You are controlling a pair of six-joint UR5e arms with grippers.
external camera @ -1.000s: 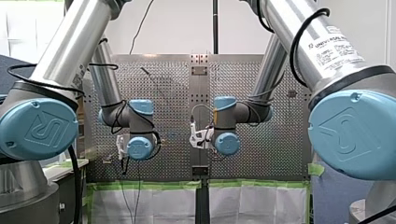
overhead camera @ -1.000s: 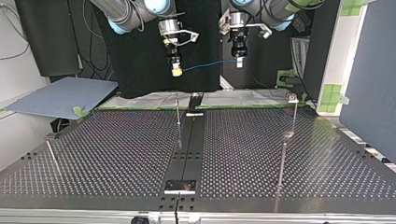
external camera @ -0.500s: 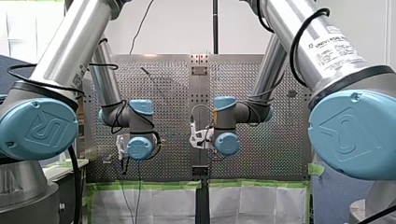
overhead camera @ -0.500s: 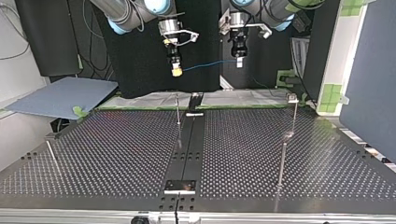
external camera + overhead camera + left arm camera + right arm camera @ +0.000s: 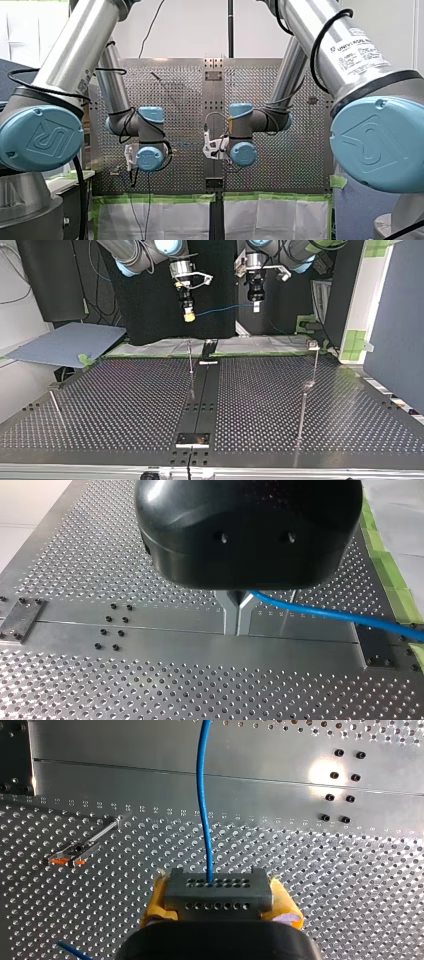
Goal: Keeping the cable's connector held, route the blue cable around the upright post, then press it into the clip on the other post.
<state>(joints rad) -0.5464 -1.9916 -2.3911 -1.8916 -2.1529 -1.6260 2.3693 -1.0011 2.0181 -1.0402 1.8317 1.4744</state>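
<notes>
The thin blue cable (image 5: 225,308) hangs in the upper middle of the top view, well above the perforated metal table (image 5: 125,405). Its long axis is nearly level and rises slightly toward the frame's right. At its left end, the grey rectangular connector (image 5: 218,895), dotted with holes, is pinched between the yellow pads of my right gripper (image 5: 188,316). The cable leaves the connector straight ahead of that gripper. My left gripper (image 5: 238,625) has its metal fingers pressed together on the cable, which trails off to one side. Below the cable, near the table's far edge, stands a thin upright metal post (image 5: 190,360). A second post (image 5: 316,365) topped by a small clip (image 5: 313,345) stands toward the frame's right, well apart. Neither post touches the cable.
</notes>
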